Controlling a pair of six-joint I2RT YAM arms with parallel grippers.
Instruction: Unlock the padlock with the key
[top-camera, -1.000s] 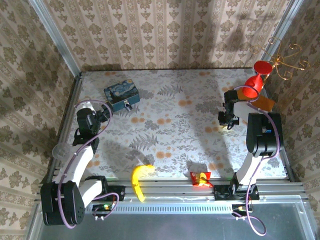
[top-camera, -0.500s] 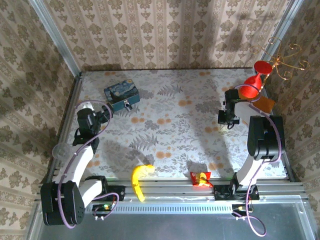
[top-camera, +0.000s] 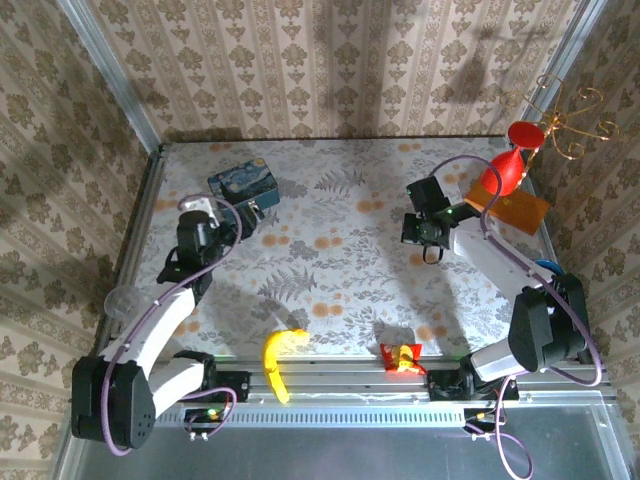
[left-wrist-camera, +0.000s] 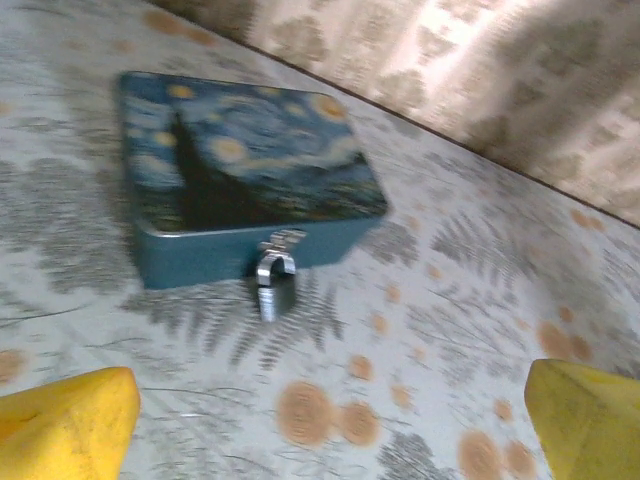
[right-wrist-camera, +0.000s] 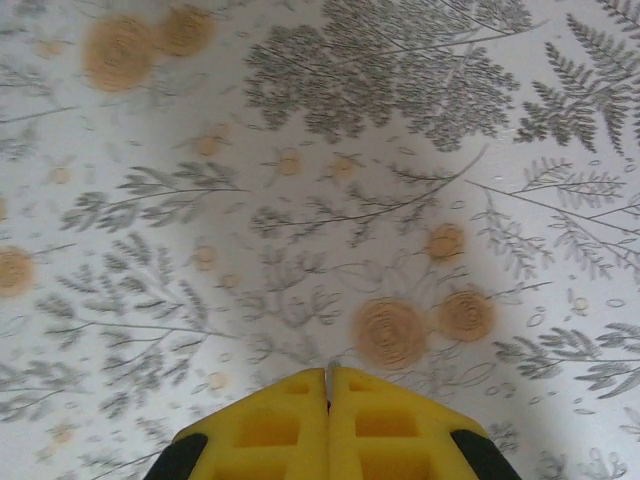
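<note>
Banana (top-camera: 280, 362) at seven o'clock, red packet (top-camera: 401, 356) at five, red funnel (top-camera: 505, 170) at two, blue tin box (top-camera: 243, 185) at ten.

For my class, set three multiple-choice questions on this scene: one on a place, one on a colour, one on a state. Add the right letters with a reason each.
1. Where does the padlock hang?
A. against the tin's front wall
B. on top of its lid
C. at its back wall

2. What colour is the tin?
A. red
B. blue
C. green

3. How does the right gripper stand?
A. wide open
B. shut
C. closed on the tin

Answers:
1 A: it dangles against the front wall.
2 B: its walls are blue and its lid is a blue night sky.
3 B: its fingers meet with no gap.
</note>
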